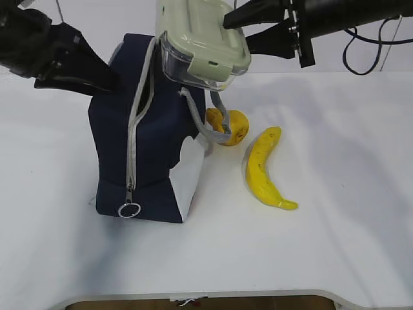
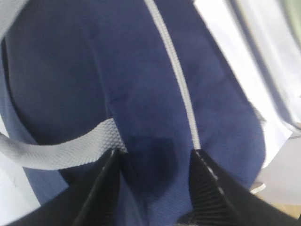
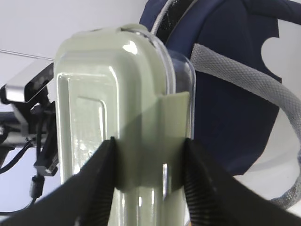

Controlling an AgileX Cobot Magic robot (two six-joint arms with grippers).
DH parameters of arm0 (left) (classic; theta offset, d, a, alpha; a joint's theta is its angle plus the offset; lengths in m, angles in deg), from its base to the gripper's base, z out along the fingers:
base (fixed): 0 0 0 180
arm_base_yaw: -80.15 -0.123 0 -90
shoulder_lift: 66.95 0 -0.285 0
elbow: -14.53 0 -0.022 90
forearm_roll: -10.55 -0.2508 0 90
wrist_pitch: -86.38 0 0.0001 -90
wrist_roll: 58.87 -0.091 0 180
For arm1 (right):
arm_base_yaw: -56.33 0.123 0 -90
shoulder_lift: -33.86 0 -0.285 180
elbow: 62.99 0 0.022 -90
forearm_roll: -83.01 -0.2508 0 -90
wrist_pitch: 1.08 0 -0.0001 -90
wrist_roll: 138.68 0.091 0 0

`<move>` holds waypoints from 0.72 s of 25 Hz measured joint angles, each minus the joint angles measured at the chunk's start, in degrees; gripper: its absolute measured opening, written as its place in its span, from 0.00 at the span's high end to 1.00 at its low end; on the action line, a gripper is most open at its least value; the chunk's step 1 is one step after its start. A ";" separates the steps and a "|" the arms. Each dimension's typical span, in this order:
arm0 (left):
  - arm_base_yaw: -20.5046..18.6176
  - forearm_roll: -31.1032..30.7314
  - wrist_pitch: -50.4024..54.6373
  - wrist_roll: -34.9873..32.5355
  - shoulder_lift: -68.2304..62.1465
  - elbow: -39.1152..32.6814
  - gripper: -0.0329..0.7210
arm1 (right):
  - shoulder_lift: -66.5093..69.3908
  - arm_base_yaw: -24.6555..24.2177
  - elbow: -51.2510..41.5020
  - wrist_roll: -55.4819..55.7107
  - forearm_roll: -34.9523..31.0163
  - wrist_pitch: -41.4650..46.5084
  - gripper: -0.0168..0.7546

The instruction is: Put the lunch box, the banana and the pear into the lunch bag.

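At the top centre of the exterior view, the right tool (image 1: 244,31) grips the lunch box (image 1: 203,42) tilted above the upright lunch bag (image 1: 151,155). The left tool (image 2: 153,162) is open at the bag's navy fabric at upper left. The pear (image 1: 231,126) and banana (image 1: 264,169) lie on the counter (image 1: 335,226) right of the bag.

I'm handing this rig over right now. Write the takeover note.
Right gripper: shut on the lunch box, held in the air at the top of the lunch bag.
Left gripper: open at the bag's navy fabric beside the zipper.
Banana and pear: on the table to the bag's right, the pear close against it.
Done: box lifted to the bag.
Left: lower the box in, then load banana and pear.
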 joint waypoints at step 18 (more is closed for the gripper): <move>0.00 -9.05 4.97 9.20 -4.08 5.18 0.49 | 0.00 0.00 0.00 0.00 -0.95 0.00 0.54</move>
